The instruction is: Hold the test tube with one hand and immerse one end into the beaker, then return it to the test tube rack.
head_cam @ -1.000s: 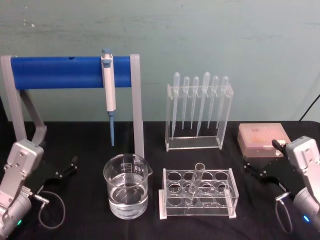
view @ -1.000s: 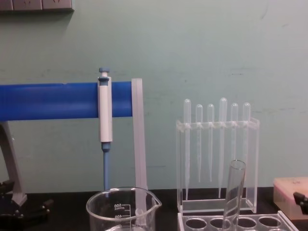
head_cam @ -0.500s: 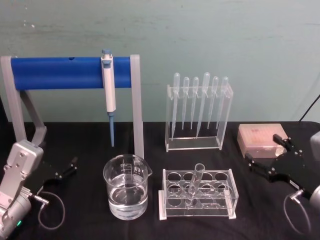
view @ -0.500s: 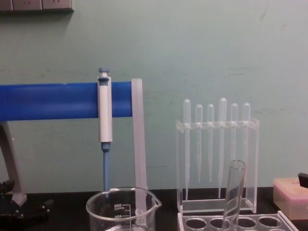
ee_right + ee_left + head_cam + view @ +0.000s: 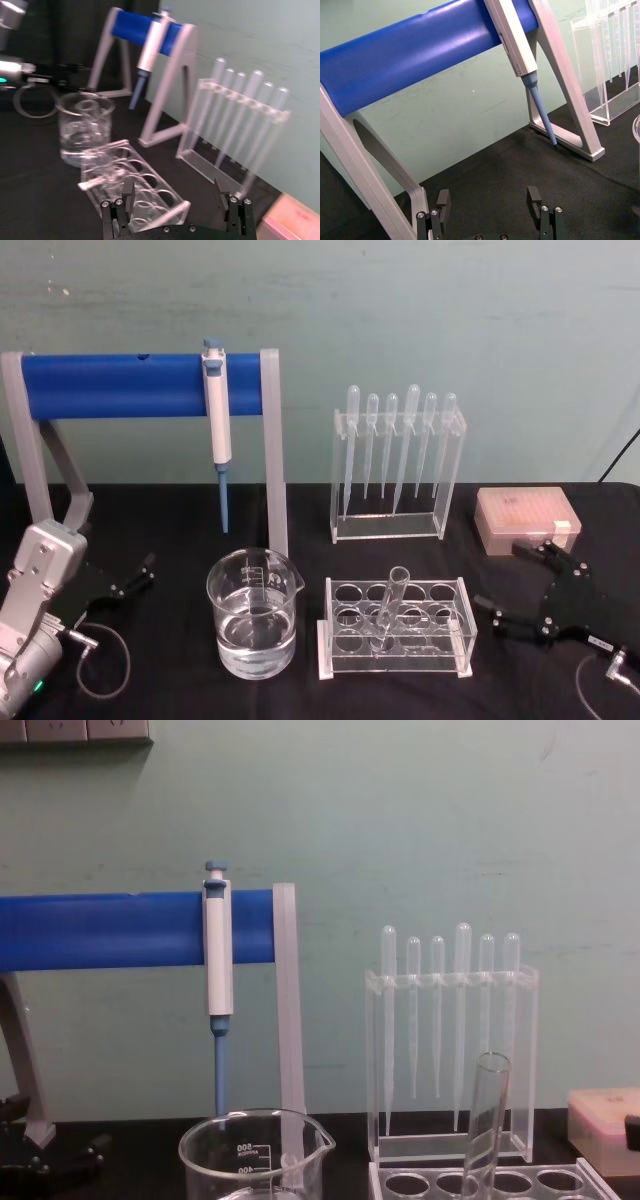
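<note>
The test tube (image 5: 388,606) leans in a middle hole of a clear rack (image 5: 345,658), its open rim up; the chest view shows its upper part (image 5: 487,1118). To the rack's left stands the beaker (image 5: 253,614), partly filled with clear liquid, and its rim shows low in the chest view (image 5: 255,1152). My right gripper (image 5: 506,578) is open and empty, low over the table just right of the rack and facing it (image 5: 175,192). At the left edge my left gripper (image 5: 134,576) rests open with nothing between its fingers (image 5: 489,200).
A blue-and-white pipettor (image 5: 217,420) hangs on a blue-barred stand (image 5: 140,385) behind the beaker. A clear holder of plastic pipettes (image 5: 395,465) stands behind the rack. A pink tip box (image 5: 525,515) sits at the back right, just behind my right gripper.
My right gripper has swung up and leftward from beside the pink box toward the rack, turning to face it. The left arm, the tube and the beaker have not moved.
</note>
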